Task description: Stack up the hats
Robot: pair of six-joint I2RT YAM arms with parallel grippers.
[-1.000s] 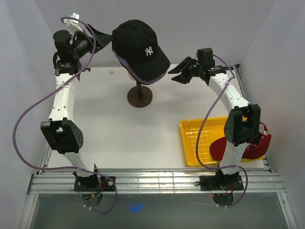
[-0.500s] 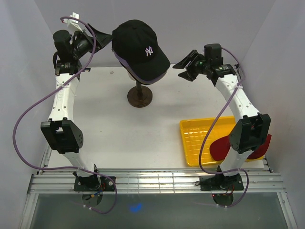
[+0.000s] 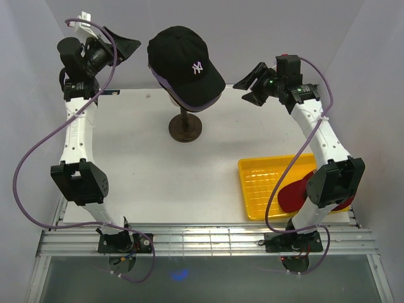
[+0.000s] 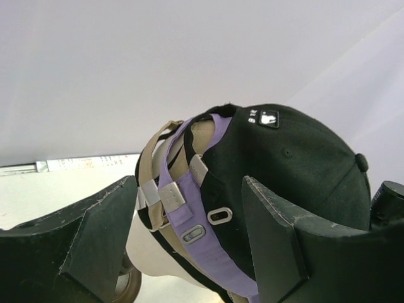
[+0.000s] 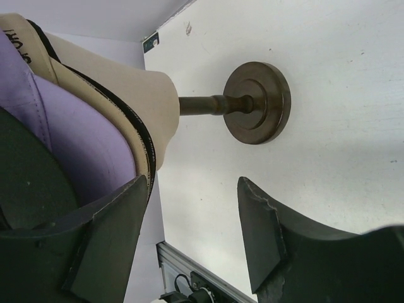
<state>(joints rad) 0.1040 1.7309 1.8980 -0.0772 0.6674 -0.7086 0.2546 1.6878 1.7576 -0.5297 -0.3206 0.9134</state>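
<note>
right hand just beside black ny cap

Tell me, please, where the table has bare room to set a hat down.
Bare table lies between the left arm and the stand base, and in front of that base, left of the yellow tray. The right front is crowded: tray, red cap, right arm.

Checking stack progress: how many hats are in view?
5. Four sit stacked on the mannequin head: black NY cap on top; lavender cap, tan cap and seemingly another black cap beneath, judging by straps. The red cap lies in the yellow tray, partly hidden.
</note>
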